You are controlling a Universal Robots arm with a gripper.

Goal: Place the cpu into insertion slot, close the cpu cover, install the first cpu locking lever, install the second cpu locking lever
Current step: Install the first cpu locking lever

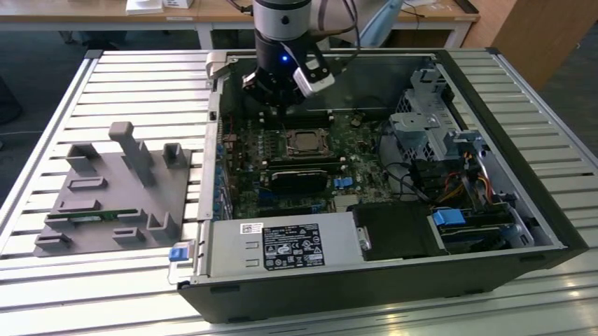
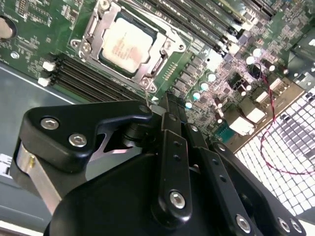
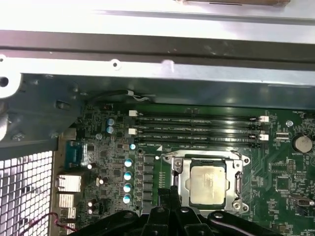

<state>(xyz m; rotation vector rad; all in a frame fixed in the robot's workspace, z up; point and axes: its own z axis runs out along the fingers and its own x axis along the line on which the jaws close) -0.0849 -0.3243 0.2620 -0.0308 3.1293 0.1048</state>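
hand (image 2: 170, 105) hovers beside cpu (image 2: 127, 45) seated under cpu cover (image 2: 93, 27).

My gripper (image 3: 172, 194) hides the cpu cover's (image 3: 209, 162) near edge; locking levers too small to tell apart.

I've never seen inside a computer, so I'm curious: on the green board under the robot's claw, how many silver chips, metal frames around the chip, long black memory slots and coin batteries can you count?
cpu: 1
cpu cover: 1
memory slots: 8
coin battery: 1
Total: 11
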